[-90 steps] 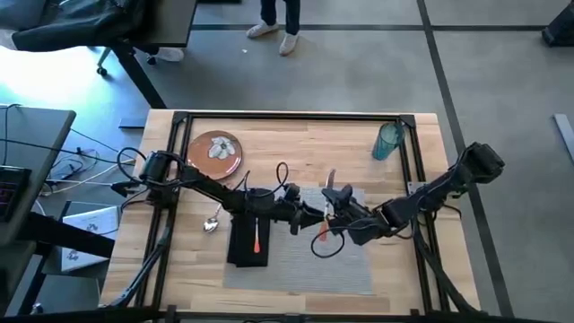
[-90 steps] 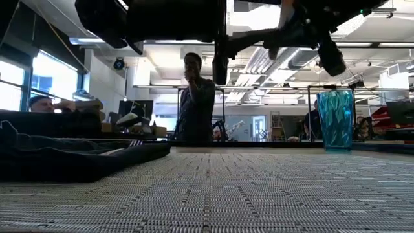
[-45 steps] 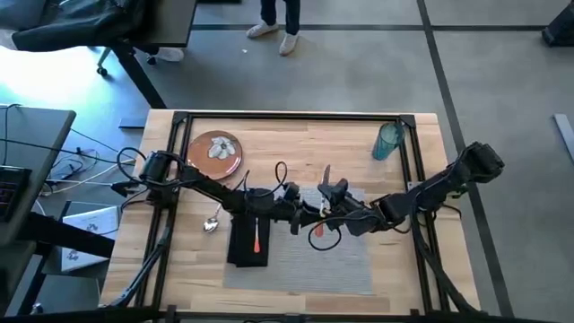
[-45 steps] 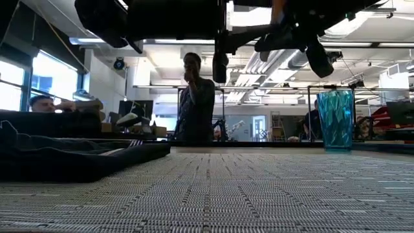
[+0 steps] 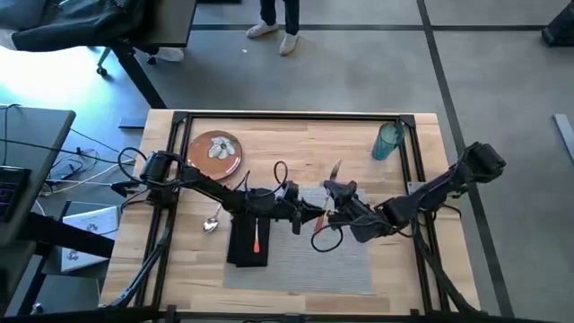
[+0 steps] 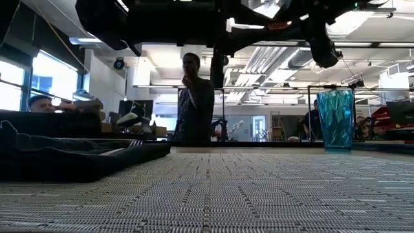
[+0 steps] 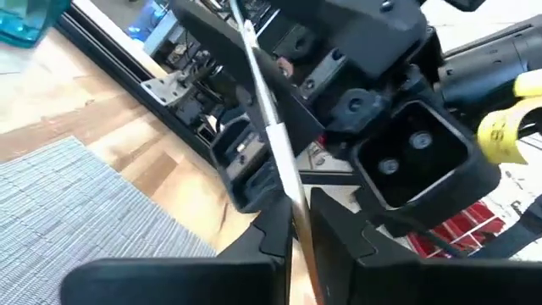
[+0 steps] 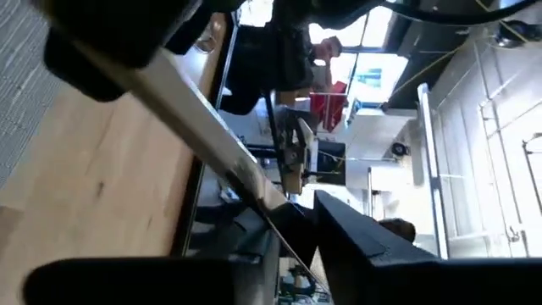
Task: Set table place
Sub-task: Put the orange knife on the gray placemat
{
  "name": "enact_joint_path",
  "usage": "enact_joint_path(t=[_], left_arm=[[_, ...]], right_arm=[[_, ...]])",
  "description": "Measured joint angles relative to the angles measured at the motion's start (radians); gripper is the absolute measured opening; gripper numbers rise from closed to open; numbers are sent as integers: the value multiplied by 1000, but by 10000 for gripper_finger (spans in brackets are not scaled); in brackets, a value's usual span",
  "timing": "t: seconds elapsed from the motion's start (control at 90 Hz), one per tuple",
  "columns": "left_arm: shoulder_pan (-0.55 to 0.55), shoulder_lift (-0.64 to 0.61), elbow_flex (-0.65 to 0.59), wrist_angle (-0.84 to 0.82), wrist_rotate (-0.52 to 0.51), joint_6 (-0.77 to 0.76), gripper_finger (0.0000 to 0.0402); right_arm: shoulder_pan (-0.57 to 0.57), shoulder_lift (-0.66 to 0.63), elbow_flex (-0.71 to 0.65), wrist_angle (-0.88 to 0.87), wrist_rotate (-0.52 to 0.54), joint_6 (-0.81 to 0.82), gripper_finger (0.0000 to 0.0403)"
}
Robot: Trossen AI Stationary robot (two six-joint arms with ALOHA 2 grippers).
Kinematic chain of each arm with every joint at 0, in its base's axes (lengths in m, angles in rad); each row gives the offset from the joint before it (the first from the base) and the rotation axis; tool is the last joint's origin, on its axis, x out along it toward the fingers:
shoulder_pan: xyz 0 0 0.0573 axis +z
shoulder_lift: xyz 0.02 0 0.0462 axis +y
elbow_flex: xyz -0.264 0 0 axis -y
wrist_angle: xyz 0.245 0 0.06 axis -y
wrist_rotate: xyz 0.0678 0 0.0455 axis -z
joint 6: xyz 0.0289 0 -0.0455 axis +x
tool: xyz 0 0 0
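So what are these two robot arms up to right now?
They are setting a place at the table. Both grippers meet above the grey placemat, the left gripper and the right gripper each closed on the knife, seemingly passing it between them. The fork lies on the black napkin. The spoon, plate and teal tumbler sit off the mat.

I see the table (image 5: 296,135), light wood with a black frame. Directly on it lie a grey placemat (image 5: 345,265) in the middle, an orange-brown plate (image 5: 214,152) toward the far left, a spoon (image 5: 212,223) left of the mat, and a teal tumbler (image 5: 387,142) at the far right.
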Motion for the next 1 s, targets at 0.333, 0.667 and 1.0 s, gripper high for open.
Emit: enact_joint_path(t=[0.333, 0.667, 1.0], left_arm=[[26, -12, 0, 36, -1, 30, 9], [49, -48, 3, 39, 11, 117, 6], [19, -48, 3, 5, 57, 242, 5]], right_arm=[[110, 1, -1, -10, 60, 150, 155], [226, 2, -2, -13, 150, 443, 161], [230, -1, -2, -263, -99, 1438, 161]])
